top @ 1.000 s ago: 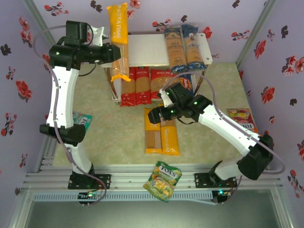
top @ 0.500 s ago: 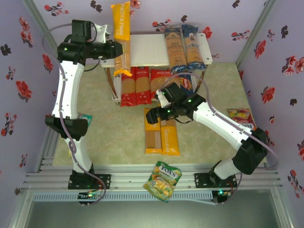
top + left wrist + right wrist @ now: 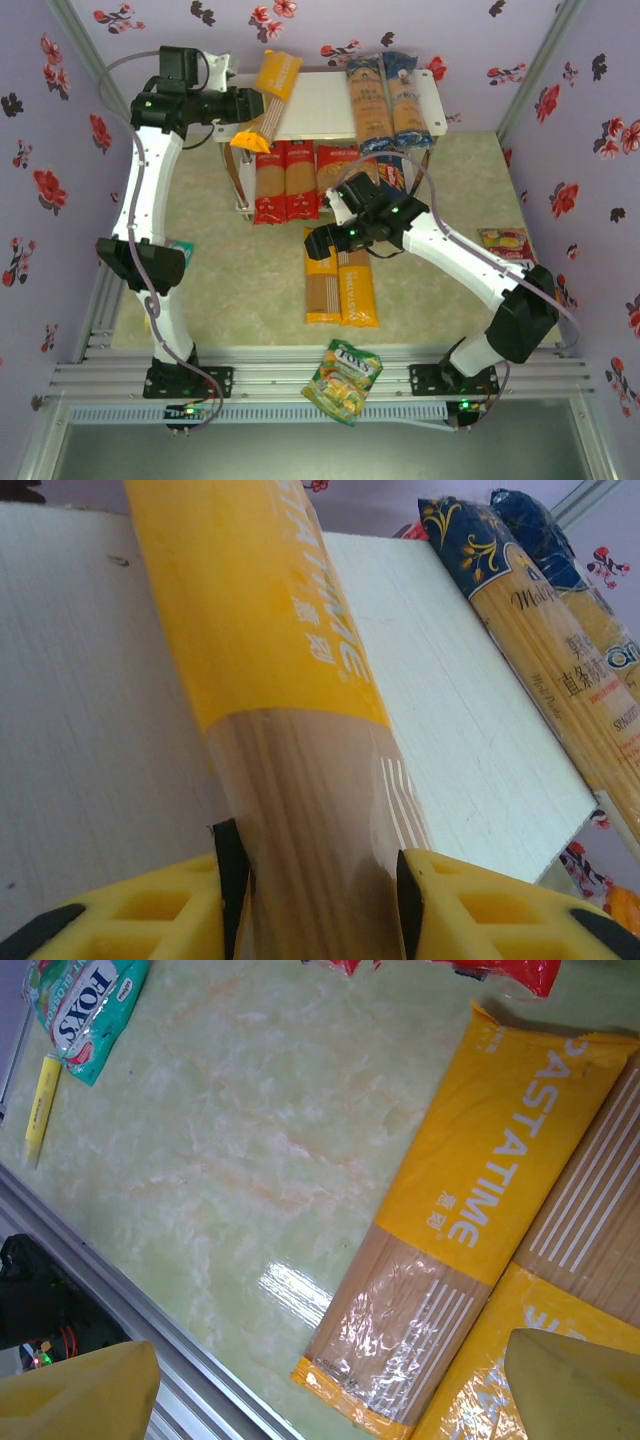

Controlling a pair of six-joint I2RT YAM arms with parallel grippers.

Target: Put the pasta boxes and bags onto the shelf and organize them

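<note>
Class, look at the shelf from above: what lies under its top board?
Three red pasta bags stick out from beneath the top board; their far ends, and anything further back, are covered by it.

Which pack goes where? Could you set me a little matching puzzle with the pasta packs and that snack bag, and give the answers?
1 tilted yellow spaghetti bag
2 two dark-blue spaghetti bags
3 red bags
4 snack bag

A shelf, lower tier
B metal rail at the near edge
C between the left claw fingers
D shelf top, right side

Pairs: 1-C, 2-D, 3-A, 4-B
</note>
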